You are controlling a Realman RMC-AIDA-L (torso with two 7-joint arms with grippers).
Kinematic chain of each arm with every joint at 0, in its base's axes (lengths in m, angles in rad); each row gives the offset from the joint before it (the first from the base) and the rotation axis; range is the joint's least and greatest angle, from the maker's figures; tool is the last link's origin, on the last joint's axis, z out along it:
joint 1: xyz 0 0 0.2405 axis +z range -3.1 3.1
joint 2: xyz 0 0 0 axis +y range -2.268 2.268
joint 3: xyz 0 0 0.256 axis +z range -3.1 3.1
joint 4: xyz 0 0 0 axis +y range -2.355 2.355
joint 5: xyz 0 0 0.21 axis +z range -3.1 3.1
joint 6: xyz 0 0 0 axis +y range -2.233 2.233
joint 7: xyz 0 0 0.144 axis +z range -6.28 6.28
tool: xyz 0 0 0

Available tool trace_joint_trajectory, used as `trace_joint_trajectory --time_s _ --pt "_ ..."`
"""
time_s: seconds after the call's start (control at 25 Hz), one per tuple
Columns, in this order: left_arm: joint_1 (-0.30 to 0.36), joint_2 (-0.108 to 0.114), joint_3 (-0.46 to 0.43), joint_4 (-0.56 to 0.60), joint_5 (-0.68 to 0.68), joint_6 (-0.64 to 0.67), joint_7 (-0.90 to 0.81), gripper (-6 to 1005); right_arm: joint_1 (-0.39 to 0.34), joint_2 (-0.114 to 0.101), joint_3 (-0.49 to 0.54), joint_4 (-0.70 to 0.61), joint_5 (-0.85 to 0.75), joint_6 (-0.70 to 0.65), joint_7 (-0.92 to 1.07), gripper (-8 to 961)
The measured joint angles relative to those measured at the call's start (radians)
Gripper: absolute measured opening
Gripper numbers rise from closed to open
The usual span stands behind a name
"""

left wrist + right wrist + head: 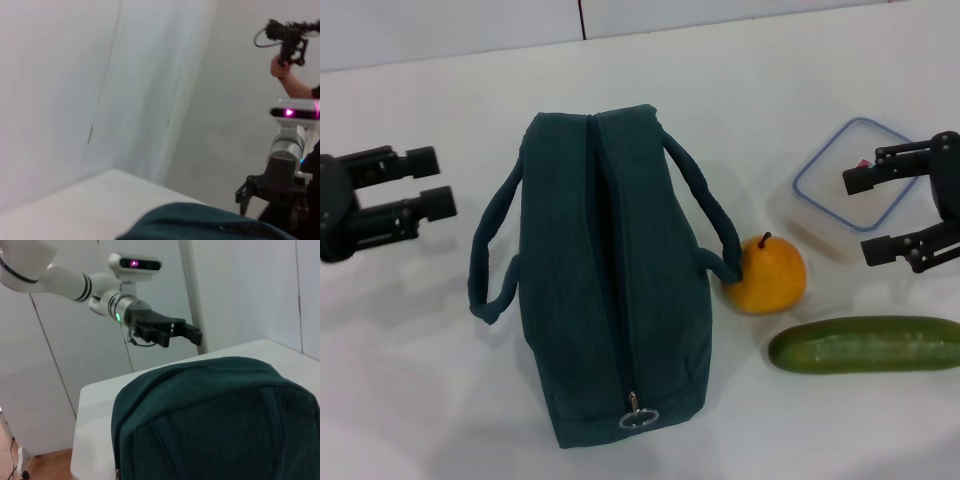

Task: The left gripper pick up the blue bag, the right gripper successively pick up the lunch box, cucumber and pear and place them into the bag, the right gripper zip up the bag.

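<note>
Honestly, the bag (605, 280) sits zipped shut mid-desk, pear (769, 273) touching its handle. Left gripper (432, 182) beside it and right gripper (855, 214) over the lunch box (825, 195) both show wide jaws. Nothing fits in unless the zip opens, and lifting could roll the pear.

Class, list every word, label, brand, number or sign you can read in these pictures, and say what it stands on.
None can be read. The dark teal fabric bag, clear blue-rimmed plastic lunch box, yellow-orange pear and dark green cucumber show no lettering.

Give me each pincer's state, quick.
Left pincer: open, empty, left of the blue bag.
Right pincer: open, empty, over the lunch box.
</note>
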Motion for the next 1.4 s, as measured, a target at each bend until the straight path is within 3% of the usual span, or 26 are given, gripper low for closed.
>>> trace_joint_trajectory --time_s 0.16,0.24,0.48,0.56,0.92,1.16,1.4 --pt "-0.059 0.002 0.001 -0.017 0.074 0.003 -0.14 680 0.0 0.0 0.0 -0.001 0.0 0.0 0.009 851" --pt "-0.122 -0.009 0.001 -0.059 0.133 0.003 -0.279 681 0.001 0.0 0.0 -0.001 0.0 0.0 0.015 851" --pt "-0.194 -0.076 0.001 -0.211 0.18 0.004 -0.397 683 0.008 0.0 0.0 -0.002 0.0 -0.001 0.024 850" --pt "-0.201 -0.086 0.002 -0.222 0.188 0.004 -0.408 683 0.008 0.001 0.0 -0.002 0.0 -0.001 0.024 850" --pt "-0.203 -0.076 0.002 -0.162 0.192 0.005 -0.482 686 0.012 0.013 0.0 -0.02 0.0 -0.001 0.036 850" --pt "-0.205 -0.058 0.0 -0.109 0.173 0.003 -0.538 688 0.031 0.017 -0.006 -0.026 0.0 -0.002 0.048 849" --pt "-0.205 -0.063 0.0 -0.114 0.148 0.0 -0.533 690 0.036 0.02 -0.009 -0.027 0.0 -0.003 0.056 849"
